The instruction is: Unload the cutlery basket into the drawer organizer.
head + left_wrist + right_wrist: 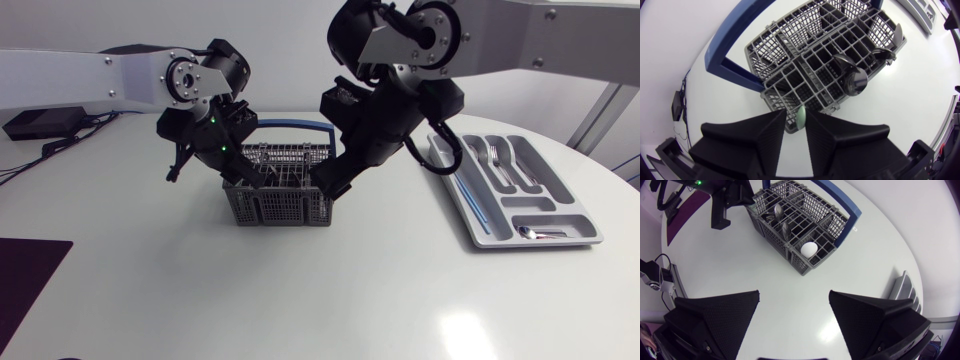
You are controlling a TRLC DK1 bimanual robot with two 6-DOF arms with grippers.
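Cutlery basket [280, 208], grey grid, at the centre of the desk [350, 290], with its blue handle [300, 125] standing up above it. It is not yet unloaded: dark spoons [855, 80] stand in the cells along one long side, and a white rounded piece [809, 248] sits in the corner cell nearest the right arm. Right gripper [794, 294] hangs at the basket's 4 o'clock edge with its fingers [720, 320] released and spread wide, nothing between them. Left gripper [796, 111] stands at the basket's 8 o'clock corner. A pale oval object [801, 119] shows just ahead of it at that corner; the gripper is mostly closed but not clenched on this object. Drawer organizer [540, 243] lies at 3 o'clock of the basket, well apart from it, and already holds forks [500, 165] and other pieces. The step in hand is judged to be a pick from the basket by the right arm. To do it well, centre the spread fingers over one piece only, come straight down so neither finger catches the grid, and close on the part standing above the rim. Then lift vertically until the piece clears its cell, so the light basket is not dragged or tipped, before swinging toward 3 o'clock.
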